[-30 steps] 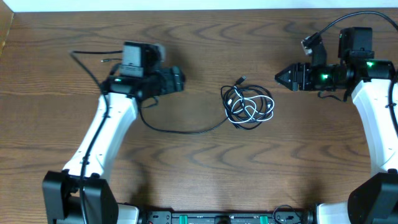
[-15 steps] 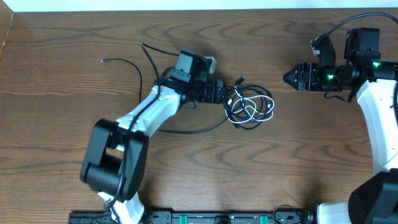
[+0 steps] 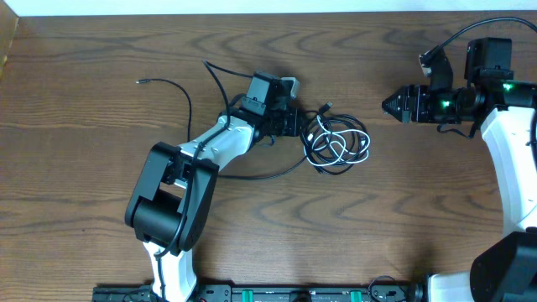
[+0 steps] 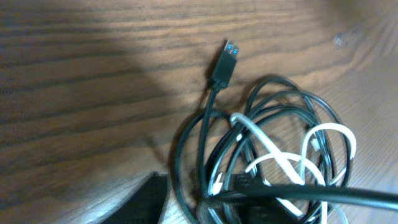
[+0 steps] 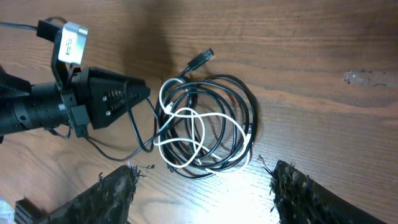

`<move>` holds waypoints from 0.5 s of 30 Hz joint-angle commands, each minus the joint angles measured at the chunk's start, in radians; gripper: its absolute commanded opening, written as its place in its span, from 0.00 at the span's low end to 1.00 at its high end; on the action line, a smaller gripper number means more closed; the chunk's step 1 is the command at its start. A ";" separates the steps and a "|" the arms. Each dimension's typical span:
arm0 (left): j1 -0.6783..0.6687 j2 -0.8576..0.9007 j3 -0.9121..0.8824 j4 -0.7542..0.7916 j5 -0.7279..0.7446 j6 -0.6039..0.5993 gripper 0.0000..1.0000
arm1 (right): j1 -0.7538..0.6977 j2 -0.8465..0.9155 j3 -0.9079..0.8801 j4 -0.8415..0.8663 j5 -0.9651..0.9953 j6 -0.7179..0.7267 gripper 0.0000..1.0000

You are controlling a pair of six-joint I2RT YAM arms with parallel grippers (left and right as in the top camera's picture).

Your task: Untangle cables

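The table [image 3: 84,210] is dark wood. The left arm [image 3: 214,147] reaches from the near edge towards the middle. The right arm [image 3: 512,159] stands along the right edge, its wrist near the far right corner.

The cables [image 3: 337,141] lie in one tangle of overlapping loops, a little right of centre and nearer the far edge than the near one. Most loops are black. The white cable [image 4: 267,146] is wound through them. One black strand [image 3: 260,176] leaves the near-left side of the tangle and runs under the left arm. Past that arm a black strand curves to a loose end [image 3: 140,81] towards the far left corner.

The left end effector [image 3: 300,126] is at the tangle's left side, its tip touching or just beside the outer loops. Its wrist view shows two dark, blurred fingertips at the bottom, with a black strand across the frame close by. Its fingers are slightly open and closing, but I cannot tell whether it holds anything.

The right end effector [image 3: 388,106] points left and is well apart from the tangle. Its fingers [image 5: 298,186] are spread wide with nothing between them.

A black plug [image 4: 225,59] sticks out of the tangle towards the far edge and lies flat on the wood.
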 commanded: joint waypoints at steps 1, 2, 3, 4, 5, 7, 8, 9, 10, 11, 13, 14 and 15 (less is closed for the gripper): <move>0.007 0.005 0.018 0.008 0.006 -0.005 0.08 | -0.001 0.001 0.000 -0.001 0.000 0.006 0.69; 0.013 0.005 0.018 0.009 0.006 -0.006 0.08 | -0.002 0.001 0.000 -0.001 0.000 0.006 0.70; 0.020 0.003 0.018 0.010 0.006 -0.008 0.08 | -0.001 0.001 0.000 -0.001 0.000 0.006 0.70; 0.027 0.000 0.018 0.011 0.006 -0.019 0.07 | -0.001 0.001 0.000 -0.001 0.000 0.006 0.69; 0.035 -0.008 0.018 0.011 0.008 -0.031 0.07 | 0.000 0.001 0.000 -0.001 0.000 0.006 0.70; 0.054 -0.040 0.018 0.011 0.018 -0.060 0.07 | 0.006 0.001 0.000 -0.001 0.000 0.006 0.70; 0.058 -0.054 0.018 0.011 0.023 -0.067 0.08 | 0.009 0.001 0.000 -0.001 0.000 0.006 0.70; 0.064 -0.077 0.018 0.011 0.037 -0.074 0.07 | 0.012 0.001 0.000 0.000 0.000 0.006 0.70; 0.069 -0.105 0.018 0.011 0.050 -0.085 0.07 | 0.016 0.001 0.000 0.000 0.000 0.006 0.71; 0.071 -0.140 0.018 0.010 0.066 -0.097 0.07 | 0.021 0.001 0.000 0.001 0.000 0.006 0.71; 0.071 -0.211 0.018 0.008 0.079 -0.111 0.07 | 0.029 0.001 0.000 0.004 0.000 0.006 0.71; 0.069 -0.248 0.018 0.007 0.087 -0.111 0.07 | 0.033 0.001 0.000 0.005 0.000 0.006 0.71; 0.066 -0.286 0.018 0.007 0.093 -0.112 0.08 | 0.038 0.001 0.000 0.006 0.000 0.006 0.72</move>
